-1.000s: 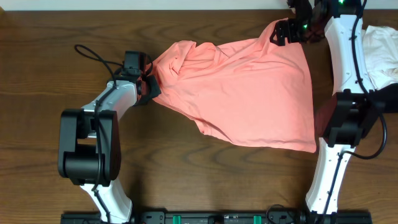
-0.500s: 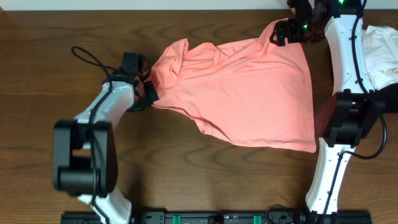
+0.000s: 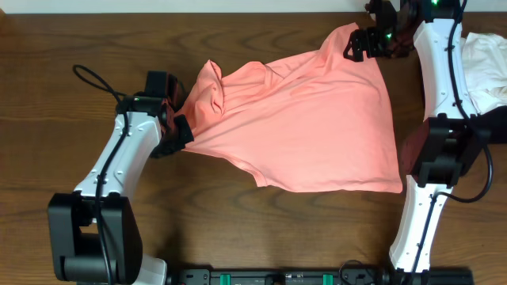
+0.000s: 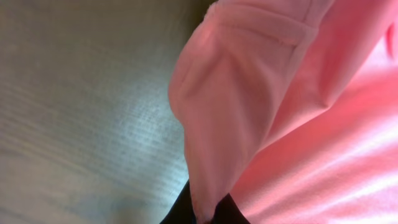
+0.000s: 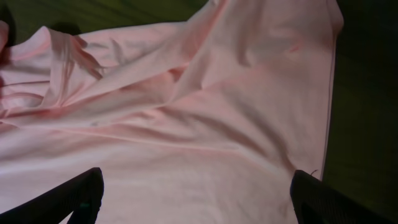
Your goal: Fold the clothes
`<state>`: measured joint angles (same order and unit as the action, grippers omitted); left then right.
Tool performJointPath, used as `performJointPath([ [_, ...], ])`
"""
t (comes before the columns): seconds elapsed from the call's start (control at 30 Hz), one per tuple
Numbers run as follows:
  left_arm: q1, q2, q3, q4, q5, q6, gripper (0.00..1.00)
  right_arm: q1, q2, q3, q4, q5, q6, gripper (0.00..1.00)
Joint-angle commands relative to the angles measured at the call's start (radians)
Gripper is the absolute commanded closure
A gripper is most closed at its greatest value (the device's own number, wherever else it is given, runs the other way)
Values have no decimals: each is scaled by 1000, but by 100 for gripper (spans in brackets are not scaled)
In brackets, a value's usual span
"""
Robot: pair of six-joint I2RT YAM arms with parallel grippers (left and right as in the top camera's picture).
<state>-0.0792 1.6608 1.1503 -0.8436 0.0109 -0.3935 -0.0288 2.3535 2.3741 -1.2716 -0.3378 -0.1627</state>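
The salmon-pink shirt (image 3: 317, 127) lay rumpled but mostly spread across the middle of the table (image 3: 238, 229), with no fold made yet. The left tool (image 3: 184, 125) was pinched tight on the shirt's bunched left edge, and the right tool (image 3: 358, 43) hung wide open over the far corner, gripping nothing. By my reckoning this was only the flattening stage, with all the folding left to do.
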Motion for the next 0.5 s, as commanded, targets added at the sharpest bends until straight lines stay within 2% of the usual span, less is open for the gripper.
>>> performJointPath([
  [0.0,5,0,-2,-36,-28,-13,94,6,-22,8,-13,-10,-11,7],
  [0.47,4,0,-2,-173,-27,-12,94,6,-22,8,-45,-10,-11,7],
])
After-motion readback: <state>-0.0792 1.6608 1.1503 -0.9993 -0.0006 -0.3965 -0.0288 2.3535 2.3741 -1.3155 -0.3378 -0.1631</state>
